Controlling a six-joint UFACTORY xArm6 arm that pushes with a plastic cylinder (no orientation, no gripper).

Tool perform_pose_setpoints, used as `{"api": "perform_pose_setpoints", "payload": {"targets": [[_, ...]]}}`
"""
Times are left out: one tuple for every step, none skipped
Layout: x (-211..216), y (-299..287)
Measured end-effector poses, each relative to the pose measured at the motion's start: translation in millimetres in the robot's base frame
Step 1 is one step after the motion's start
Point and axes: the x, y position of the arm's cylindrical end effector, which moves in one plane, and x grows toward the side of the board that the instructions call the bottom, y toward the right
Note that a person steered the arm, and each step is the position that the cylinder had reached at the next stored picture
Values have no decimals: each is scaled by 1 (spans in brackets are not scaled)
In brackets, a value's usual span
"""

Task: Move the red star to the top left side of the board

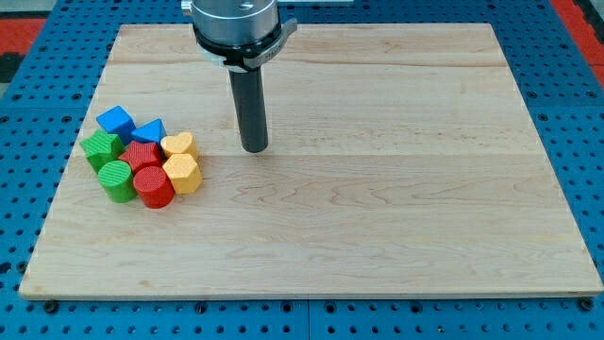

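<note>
Desk [377, 217] lies open to the view's right, top and bottom of the tool's tip [254, 148]. Sole obstruction: a tight block cluster to its left, yellow block [177, 144] nearest.

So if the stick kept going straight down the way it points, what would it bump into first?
Just the wooden board. My tip points straight down and looks to rest on bare wood already. The nearest block, the yellow one, sits off to the view's left, apart from the tip.

pale wood counter [396, 236] with visible grain, sitting on a blue perforated pegboard base [28, 312], bit of red surface [578, 19] at both top corners, even bright lighting
</note>
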Motion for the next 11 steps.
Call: {"api": "perform_pose_setpoints", "payload": {"targets": [[86,27],[138,-44],[154,-154],[111,-228],[58,-203],[38,-119],[7,-110],[-5,-77],[-14,-6],[-29,-32],[-7,-26]]}}
